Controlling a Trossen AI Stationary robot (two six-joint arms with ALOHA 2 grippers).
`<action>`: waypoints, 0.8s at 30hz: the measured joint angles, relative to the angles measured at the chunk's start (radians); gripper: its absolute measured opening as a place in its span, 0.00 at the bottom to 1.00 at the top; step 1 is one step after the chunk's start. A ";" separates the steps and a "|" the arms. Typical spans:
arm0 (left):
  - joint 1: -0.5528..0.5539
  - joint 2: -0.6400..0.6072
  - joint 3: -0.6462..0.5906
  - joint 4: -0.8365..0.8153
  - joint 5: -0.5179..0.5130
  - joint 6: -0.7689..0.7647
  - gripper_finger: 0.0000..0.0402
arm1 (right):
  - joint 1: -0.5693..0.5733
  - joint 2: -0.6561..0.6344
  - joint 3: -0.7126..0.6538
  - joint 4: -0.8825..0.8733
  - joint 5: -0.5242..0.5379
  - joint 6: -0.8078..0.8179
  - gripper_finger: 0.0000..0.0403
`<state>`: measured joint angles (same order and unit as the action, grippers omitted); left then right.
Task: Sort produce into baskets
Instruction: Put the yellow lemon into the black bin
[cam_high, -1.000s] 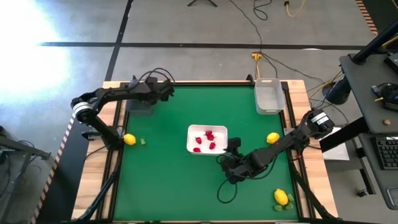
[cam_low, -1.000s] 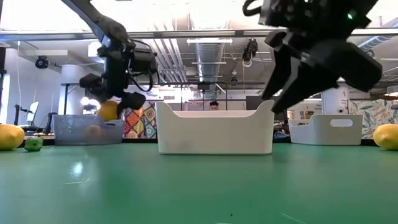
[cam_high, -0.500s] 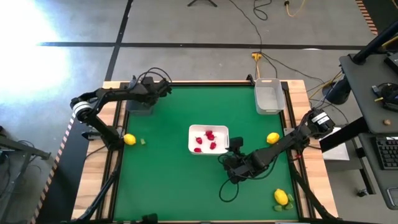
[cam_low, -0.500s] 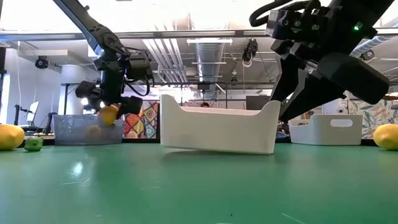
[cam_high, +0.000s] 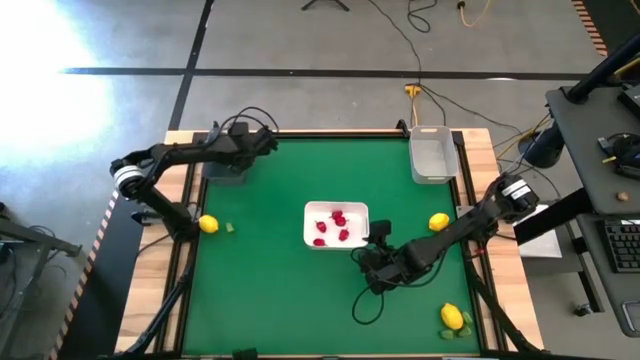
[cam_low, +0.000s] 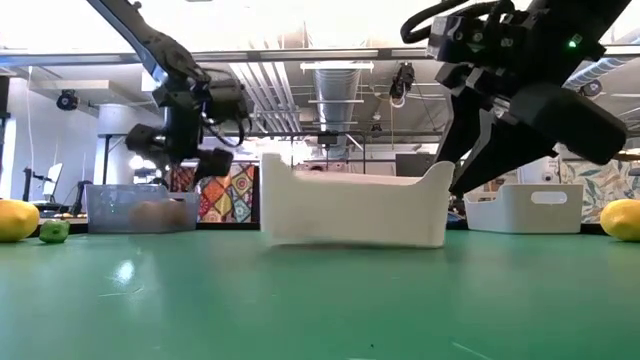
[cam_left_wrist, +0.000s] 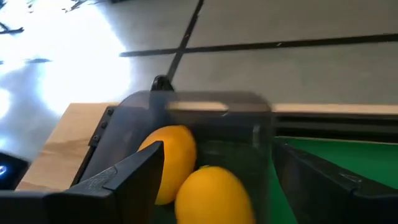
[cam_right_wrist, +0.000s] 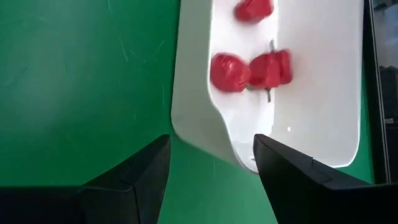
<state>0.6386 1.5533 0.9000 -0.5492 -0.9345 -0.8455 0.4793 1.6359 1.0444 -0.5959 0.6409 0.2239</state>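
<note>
Left gripper: hung over the dark bin at the desk's far-left corner, fingers spread apart and gripping nothing; placed there, in my judgement, so a fruit would fall inside rather than onto the desk.
Dark bin: smoky grey, against the far-left edge; the left wrist view showed two orange-yellow fruits lying in it below the parted fingers.
Right gripper: at the near-right corner of the white tray, fingers apart with the tray's wall between them; whether they pinched that wall could not be told.
White tray: mid-desk, its left end looking slightly raised in the low view, probably nudged by the right gripper to shift it.
Red berries: several loose in the tray; three showed clearly in the right wrist view.
Clear bin: far-right corner of the desk, contents not discernible.
Lemon, left: at the left edge, a small green piece just beside it; unsorted.
Lemon, right: near the right edge, unsorted.
Lemon, near: near-right corner, green piece touching; unsorted.
</note>
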 joint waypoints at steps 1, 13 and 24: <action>-0.013 -0.015 0.007 -0.009 0.001 0.000 0.70 | 0.000 -0.005 0.004 -0.001 0.001 -0.007 0.55; -0.547 -0.287 0.032 -0.140 0.193 0.096 0.70 | 0.000 -0.079 0.064 0.012 0.014 -0.058 0.55; -1.043 -0.248 0.033 -0.427 0.591 -0.288 0.70 | 0.001 -0.076 0.095 0.084 0.011 -0.118 0.55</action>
<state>-0.4042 1.3051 0.9327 -0.9763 -0.3436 -1.1339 0.4801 1.5600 1.1390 -0.5122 0.6520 0.1062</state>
